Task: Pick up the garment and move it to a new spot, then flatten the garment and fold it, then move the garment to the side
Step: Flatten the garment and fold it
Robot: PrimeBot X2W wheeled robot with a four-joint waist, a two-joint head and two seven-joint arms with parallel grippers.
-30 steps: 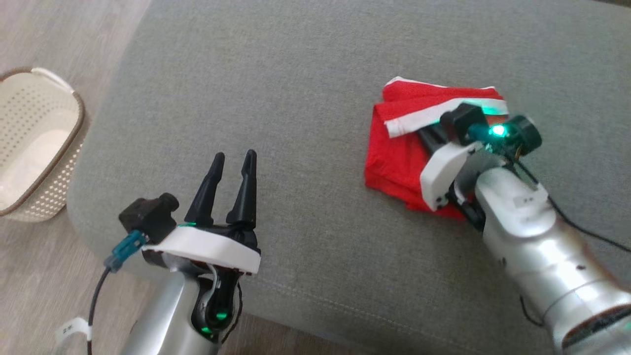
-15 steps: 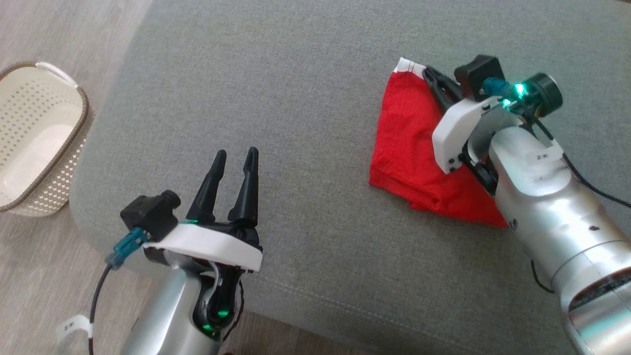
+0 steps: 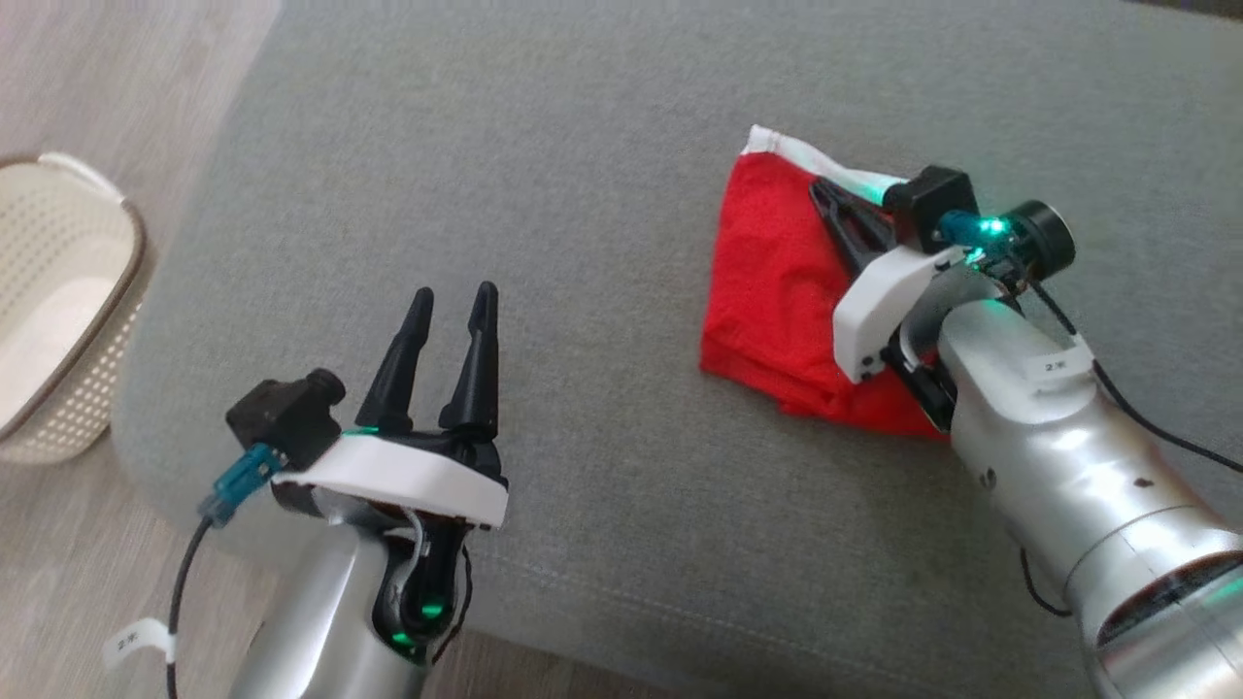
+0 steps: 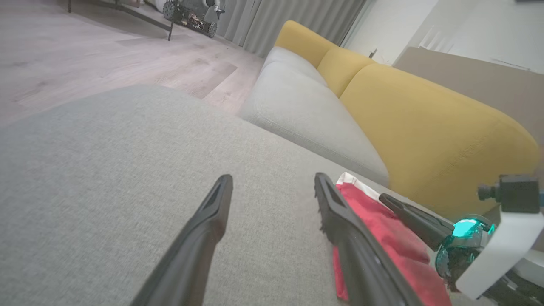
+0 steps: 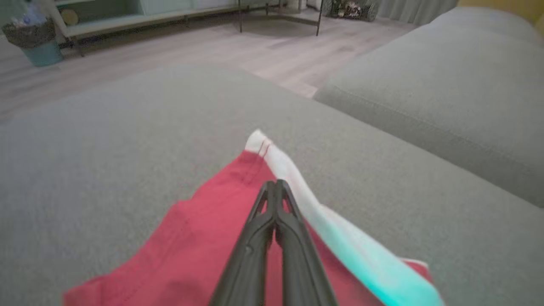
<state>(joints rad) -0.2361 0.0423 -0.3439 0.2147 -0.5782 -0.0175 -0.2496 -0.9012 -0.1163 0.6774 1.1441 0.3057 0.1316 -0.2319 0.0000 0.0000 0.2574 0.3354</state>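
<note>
Firstly, garment (image 3: 772, 291): red cloth with a white band (image 3: 825, 167) along its far edge. It lay on the right half of the grey cushion (image 3: 583, 146) in a rough square, and its near edge was thick and rumpled.

Right tool (image 3: 818, 192): fingers closed tight together, laid low over the garment and pointing toward the band's far corner. No cloth showed between them in the right wrist view, so this read as a press, not a grip.

Left tool (image 3: 453, 291): fingers spread apart and empty, hovering over bare cushion well apart from the garment.

Basket (image 3: 68, 291): pale and perforated, on the wooden floor (image 3: 97, 78) beside the cushion's left edge.

Step judged in hand: flattening. Notes for doing it well:
- Keep the closed fingers nearly flat to the cloth and press lightly, since a thin garment on a soft cushion would likely slide rather than smooth.
- Stroke from the middle out toward an edge, not back toward the rumpled near hem.
- Let the free left tool pin the near-left corner first, so the cloth stretches instead of travelling.
- Lift clear before each fresh stroke.
</note>
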